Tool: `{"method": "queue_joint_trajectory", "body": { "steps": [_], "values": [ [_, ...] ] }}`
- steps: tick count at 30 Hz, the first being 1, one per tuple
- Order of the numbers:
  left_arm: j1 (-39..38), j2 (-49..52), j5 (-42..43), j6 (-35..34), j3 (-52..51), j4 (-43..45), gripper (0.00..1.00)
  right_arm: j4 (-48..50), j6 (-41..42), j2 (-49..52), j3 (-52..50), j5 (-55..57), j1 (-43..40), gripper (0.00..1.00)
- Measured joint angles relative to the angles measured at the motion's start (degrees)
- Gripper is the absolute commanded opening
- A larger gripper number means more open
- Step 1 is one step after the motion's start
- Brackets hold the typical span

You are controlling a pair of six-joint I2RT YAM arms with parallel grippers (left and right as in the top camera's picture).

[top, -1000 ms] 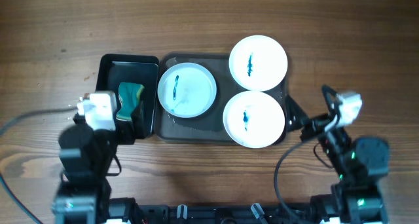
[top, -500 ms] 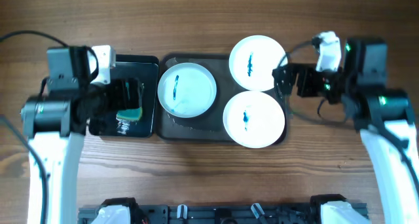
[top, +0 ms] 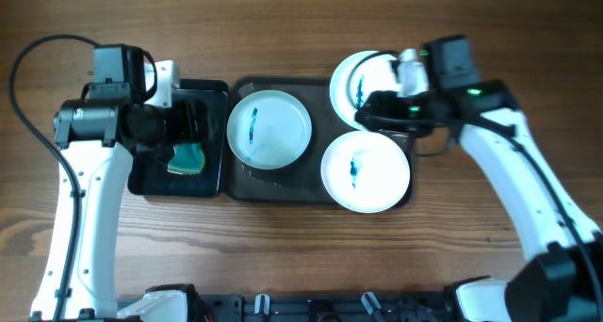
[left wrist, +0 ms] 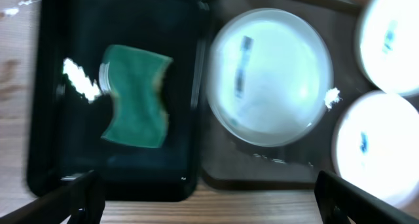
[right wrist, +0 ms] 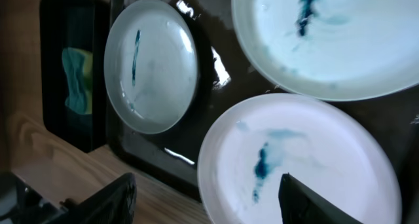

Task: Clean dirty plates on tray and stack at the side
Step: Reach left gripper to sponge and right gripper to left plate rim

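The left gripper (left wrist: 208, 185) had its fingers (left wrist: 72, 201) spread wide with nothing between them, hanging above the green sponge (left wrist: 134, 96), a soft, wavy-edged pad lying in the small glossy black tray (top: 151, 183) at the left. The right gripper (right wrist: 206, 191) was likewise wide open and empty, its dark fingers (right wrist: 111, 198) above the rim of the far right plate. All three plates were on or partly on the dark grey tray (top: 283, 186). The left plate (top: 268, 129) lay wholly inside it, the near right plate sat at its near right corner, and the far right plate (top: 347, 77) rode out over the far rim, partly hidden by the arm. Each was a round, white, shallow dish with a raised lip and a blue streak at centre. They looked rigid, light and smooth, likely slick, the more so as the tray floor shone as if wet. A pinch on the flat face would find no purchase. The lip was the likely hold, best where the far right plate overhung the rim. They would probably chip if dropped.
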Motion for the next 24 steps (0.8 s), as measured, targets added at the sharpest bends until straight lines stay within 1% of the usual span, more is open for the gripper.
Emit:
{"method": "queue_joint_trajectory", "body": {
  "steps": [4, 8, 16, 24],
  "values": [
    [0.00, 0.00, -8.04, -7.30, 0.00, 0.02, 1.00, -0.13, 4.00, 4.90, 3.98, 3.56, 5.77, 0.58],
    [0.00, 0.00, -12.35, -10.88, 0.00, 0.96, 1.00, 1.75, 9.11, 10.21, 6.14, 5.49, 8.94, 0.52],
    [0.00, 0.00, -14.10, -12.48, 0.02, 1.66, 1.00, 7.61, 14.53, 18.84, 6.16, 6.88, 10.69, 0.49],
    [0.00, 0.00, -14.43, -12.85, 0.04, 1.40, 1.00, 11.28, 15.54, 21.33, 6.16, 7.28, 11.30, 0.44]
  ]
}}
